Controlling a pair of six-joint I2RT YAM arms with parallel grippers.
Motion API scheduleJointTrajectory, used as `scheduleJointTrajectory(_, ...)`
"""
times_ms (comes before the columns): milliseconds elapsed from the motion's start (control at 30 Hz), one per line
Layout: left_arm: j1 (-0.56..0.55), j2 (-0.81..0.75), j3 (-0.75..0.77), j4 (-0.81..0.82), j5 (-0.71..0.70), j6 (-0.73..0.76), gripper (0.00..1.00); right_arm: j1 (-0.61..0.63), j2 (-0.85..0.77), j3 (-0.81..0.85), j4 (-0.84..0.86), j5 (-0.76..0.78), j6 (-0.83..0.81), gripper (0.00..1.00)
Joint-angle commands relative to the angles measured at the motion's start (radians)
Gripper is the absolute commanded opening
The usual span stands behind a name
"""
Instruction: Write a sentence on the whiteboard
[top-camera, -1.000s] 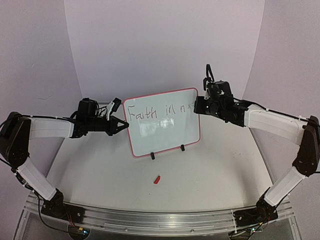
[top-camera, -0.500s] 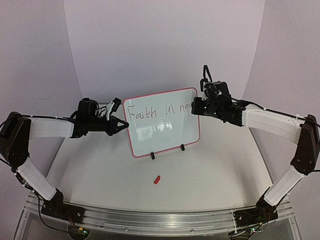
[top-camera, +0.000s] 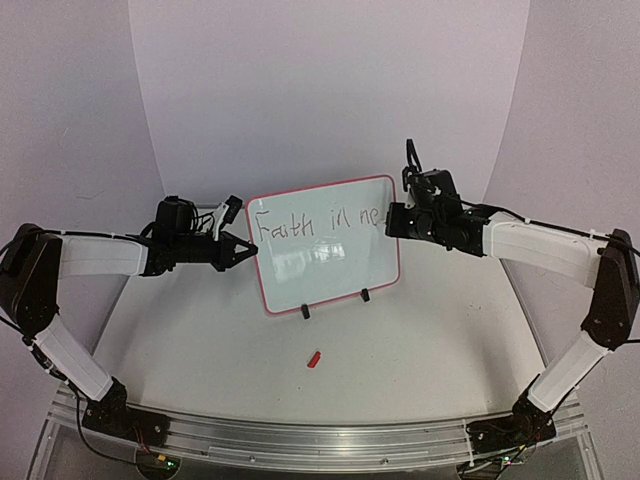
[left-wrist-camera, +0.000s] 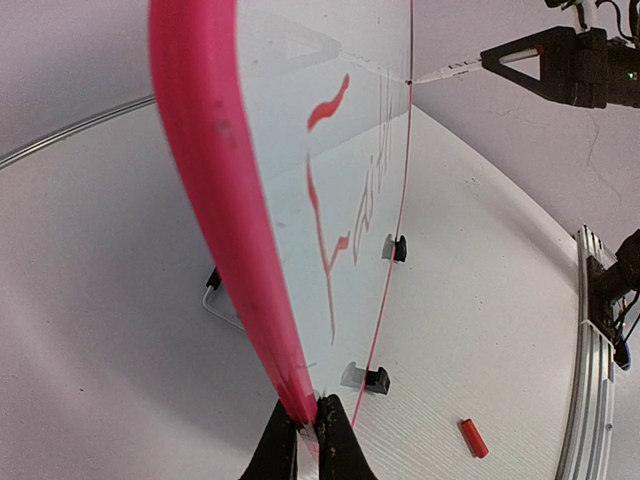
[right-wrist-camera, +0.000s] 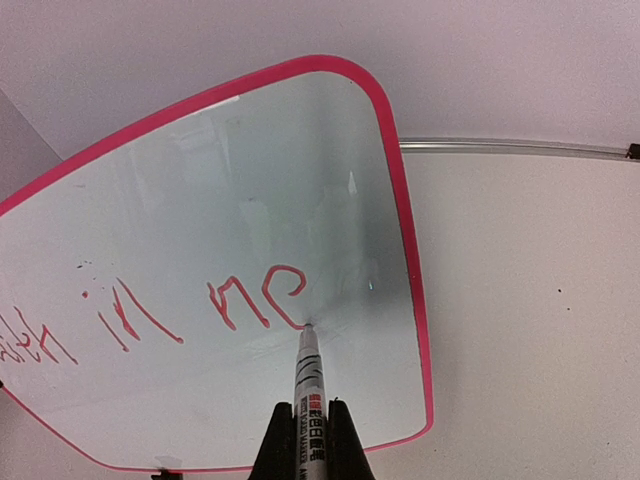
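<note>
Left tool (left-wrist-camera: 305, 440) pinching small glossy red-rimmed whiteboard (top-camera: 325, 265); right tool (right-wrist-camera: 310, 445) gripping white marker pen (right-wrist-camera: 308, 370) on reddish handwritten sentence (top-camera: 318, 222) — hard press may tilt board; line may overrun rim.

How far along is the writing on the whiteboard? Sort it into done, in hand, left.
Done: "Faith in" on the whiteboard. In hand: the right gripper holds the marker, tip on the board after "ne"; the left gripper pinches the rim. Left: that word looks unfinished.
</note>
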Motion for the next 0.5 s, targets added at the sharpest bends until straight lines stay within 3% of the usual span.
scheduleJointTrajectory(0, 0.001, 0.006, 0.006, -0.033, -0.075, 0.070, 0.00, -0.004, -0.032, 0.013, 0.012, 0.065, -0.006, 0.00)
scheduleJointTrajectory(467, 0.001, 0.005, 0.007, -0.033, -0.074, 0.070, 0.00, -0.005, -0.116, -0.001, 0.036, 0.047, -0.021, 0.00)
